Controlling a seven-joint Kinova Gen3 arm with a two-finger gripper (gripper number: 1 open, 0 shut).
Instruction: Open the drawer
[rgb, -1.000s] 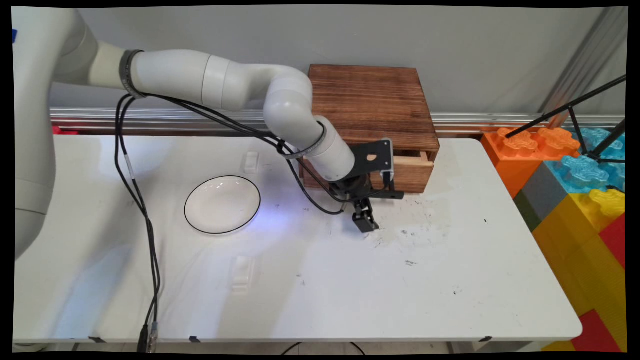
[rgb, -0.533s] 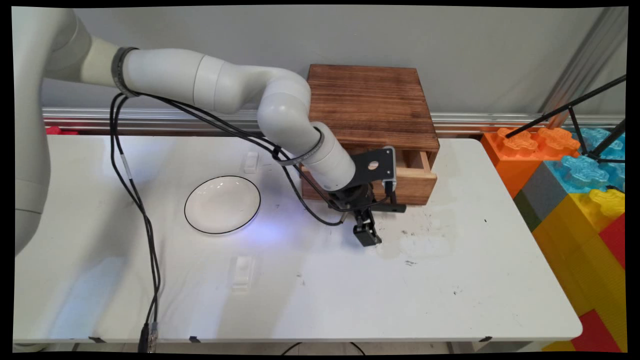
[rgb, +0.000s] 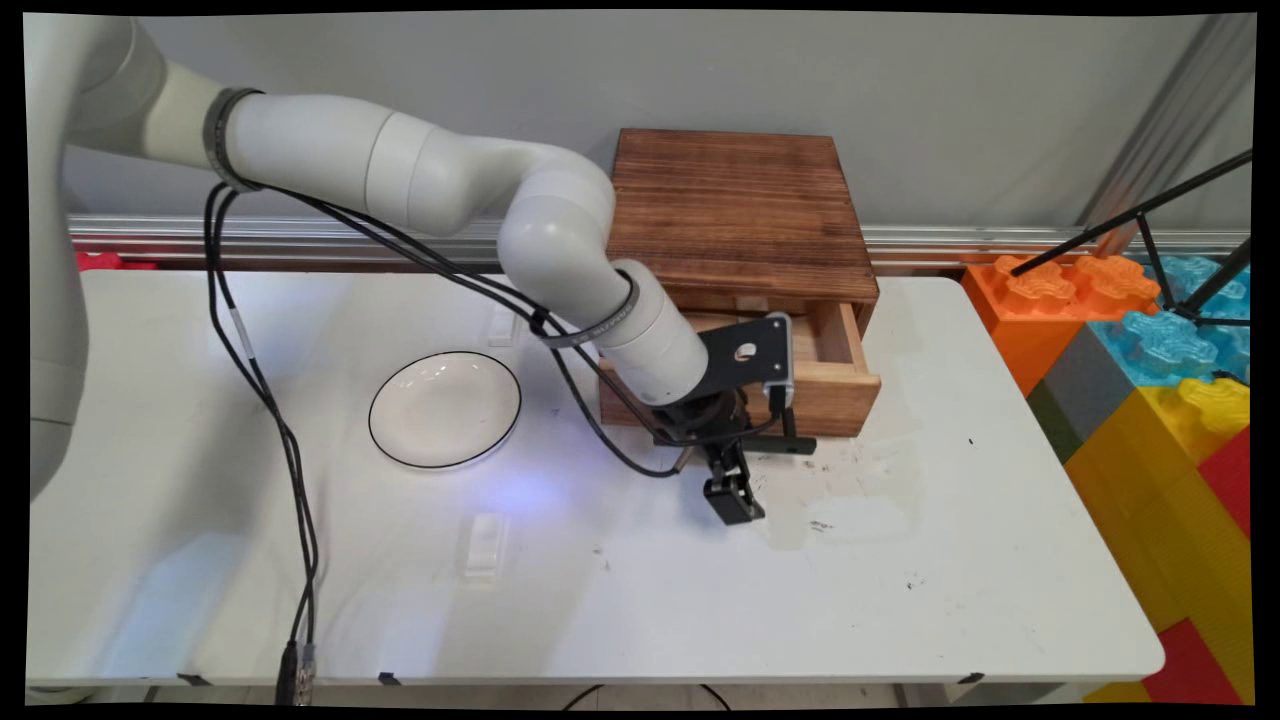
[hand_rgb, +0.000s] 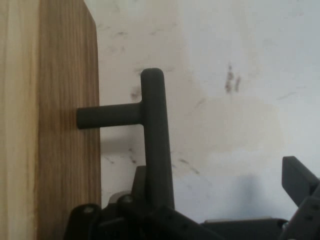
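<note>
A dark wooden box (rgb: 740, 210) stands at the back of the white table (rgb: 950, 600). Its light wood drawer (rgb: 835, 385) is partly pulled out toward the near side. A black T-shaped handle (rgb: 797, 443) (hand_rgb: 155, 125) sticks out of the drawer front (hand_rgb: 65, 125). My gripper (rgb: 762, 468) (hand_rgb: 217, 172) is low at the drawer front and open. The handle's bar lies against one finger (hand_rgb: 140, 182). The other finger (hand_rgb: 300, 182) stands well apart over bare table. Nothing is clamped between them.
A white plate with a black rim (rgb: 445, 408) lies left of the box. Two small clear blocks sit on the table, one near the front (rgb: 483, 545) and one behind the plate (rgb: 500, 322). Big coloured toy bricks (rgb: 1150, 380) and black tripod legs (rgb: 1180, 200) stand at the right.
The drawer has slid further out of the box toward the near side. My gripper at the handle has moved the same way with it.
</note>
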